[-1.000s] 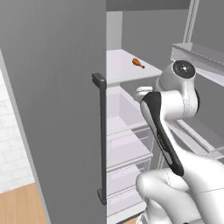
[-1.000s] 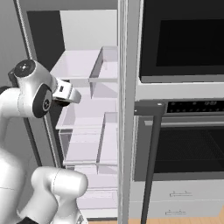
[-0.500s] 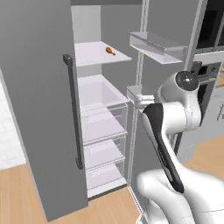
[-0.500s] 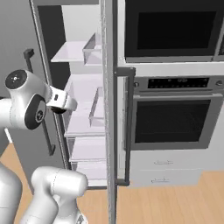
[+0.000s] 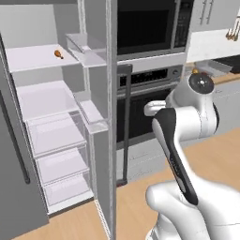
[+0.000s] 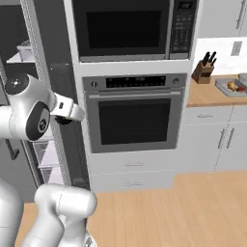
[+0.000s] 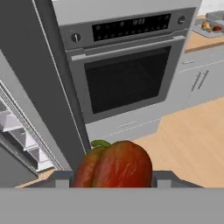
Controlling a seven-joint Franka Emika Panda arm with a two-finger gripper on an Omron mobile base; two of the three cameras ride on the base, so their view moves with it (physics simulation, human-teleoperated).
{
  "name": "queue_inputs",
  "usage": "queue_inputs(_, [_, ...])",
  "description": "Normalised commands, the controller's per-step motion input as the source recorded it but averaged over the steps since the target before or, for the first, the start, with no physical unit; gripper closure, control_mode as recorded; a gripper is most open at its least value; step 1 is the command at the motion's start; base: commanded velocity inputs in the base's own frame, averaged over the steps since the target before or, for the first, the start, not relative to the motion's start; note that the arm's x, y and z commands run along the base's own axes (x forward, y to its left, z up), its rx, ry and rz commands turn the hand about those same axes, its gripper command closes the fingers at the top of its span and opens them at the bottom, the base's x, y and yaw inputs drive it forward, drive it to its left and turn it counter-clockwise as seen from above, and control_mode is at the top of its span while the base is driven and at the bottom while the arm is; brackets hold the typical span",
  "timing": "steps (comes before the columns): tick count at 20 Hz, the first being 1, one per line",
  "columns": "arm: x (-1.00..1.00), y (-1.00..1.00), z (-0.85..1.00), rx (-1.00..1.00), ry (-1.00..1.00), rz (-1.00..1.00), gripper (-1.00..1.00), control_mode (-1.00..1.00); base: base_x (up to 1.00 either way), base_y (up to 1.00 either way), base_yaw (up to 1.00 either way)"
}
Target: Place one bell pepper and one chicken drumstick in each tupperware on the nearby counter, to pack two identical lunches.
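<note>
Between the dark finger tips of the gripper [image 7: 113, 177], a bell pepper [image 7: 114, 165] sits clamped, glossy and roundish, deep red shading to orange-brown, with a short curled green stem. Beyond it stands a built-in oven [image 7: 127, 76], with the open refrigerator [image 5: 51, 122] alongside, where a chicken drumstick [image 5: 58, 54] lies on the top shelf. Far right, a tupperware [image 6: 232, 88] rests on the counter [image 6: 207, 96].
</note>
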Motion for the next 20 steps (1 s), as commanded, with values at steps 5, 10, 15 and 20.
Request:
queue_inputs(5, [0.00, 0.00, 0.00, 0.00, 0.00, 0.00, 1.00, 1.00, 0.77, -1.00, -0.03])
queue_inputs(10, [0.00, 0.00, 0.00, 0.00, 0.00, 0.00, 1.00, 1.00, 1.00, -1.00, 0.00])
queue_inputs(15, [0.00, 0.00, 0.00, 0.00, 0.00, 0.00, 1.00, 1.00, 0.90, -1.00, 0.00])
queue_inputs(20, [0.00, 0.00, 0.00, 0.00, 0.00, 0.00, 1.00, 1.00, 0.65, -1.00, -0.02])
